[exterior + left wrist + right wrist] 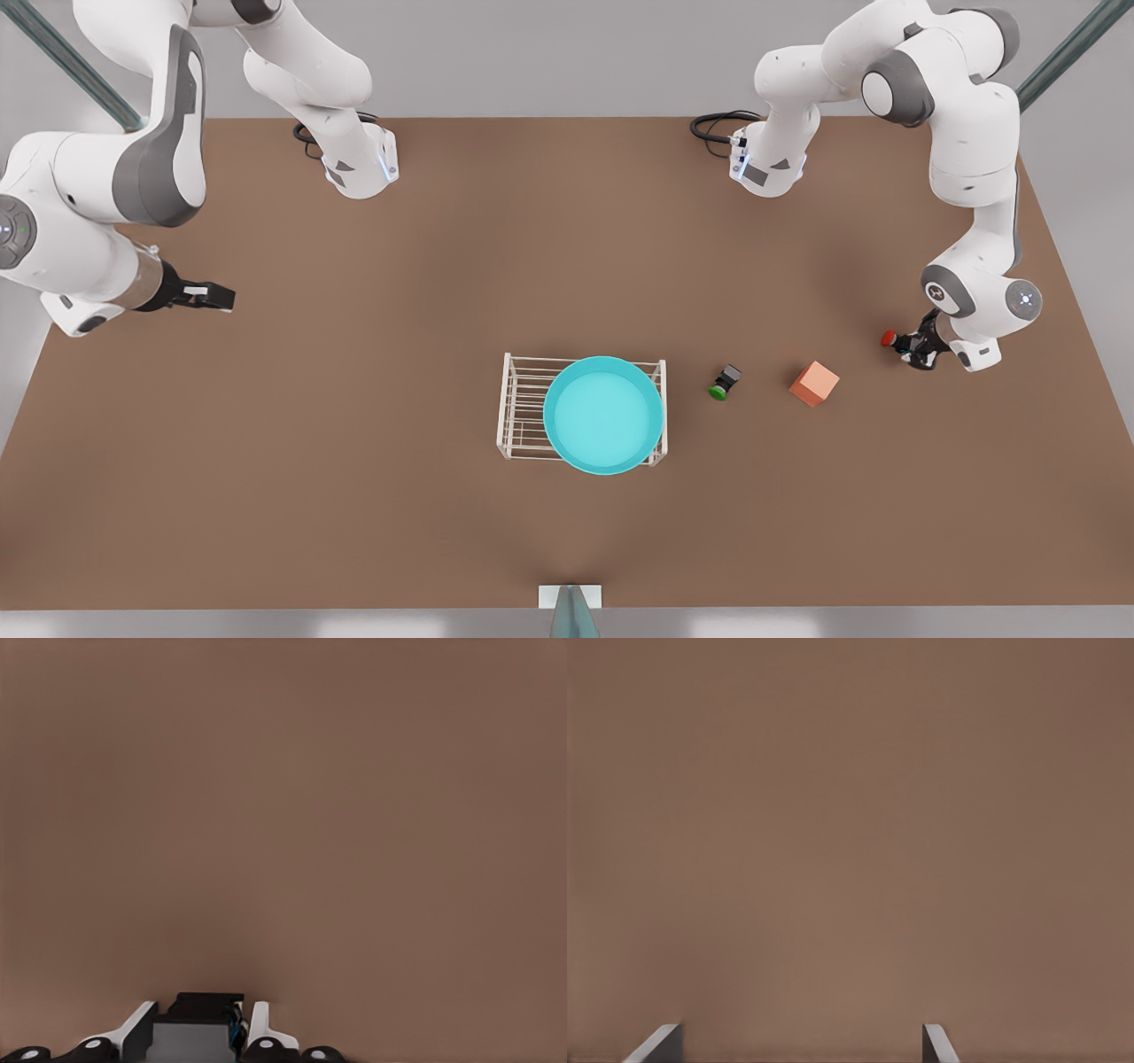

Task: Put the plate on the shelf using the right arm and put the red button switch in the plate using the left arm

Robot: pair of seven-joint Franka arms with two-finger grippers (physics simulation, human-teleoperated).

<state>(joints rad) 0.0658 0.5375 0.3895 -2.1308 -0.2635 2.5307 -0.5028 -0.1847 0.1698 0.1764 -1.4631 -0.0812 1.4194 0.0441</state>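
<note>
1. The plate [602,415] already sits on the shelf [523,408].
2. The left pincer [912,344] grips the red button switch [889,338], well apart from the plate; placing remains.
3. The right pincer [213,296] waits, fingers spread.

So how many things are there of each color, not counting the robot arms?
Turquoise: 1, the plate sitting on the rack.
White: 1, the wire shelf.
Red: 1, the red button switch, held in the left gripper.
Green: 1, the green-capped switch on the table.
Orange: 1, the cube.
Total: 5 things.
</note>
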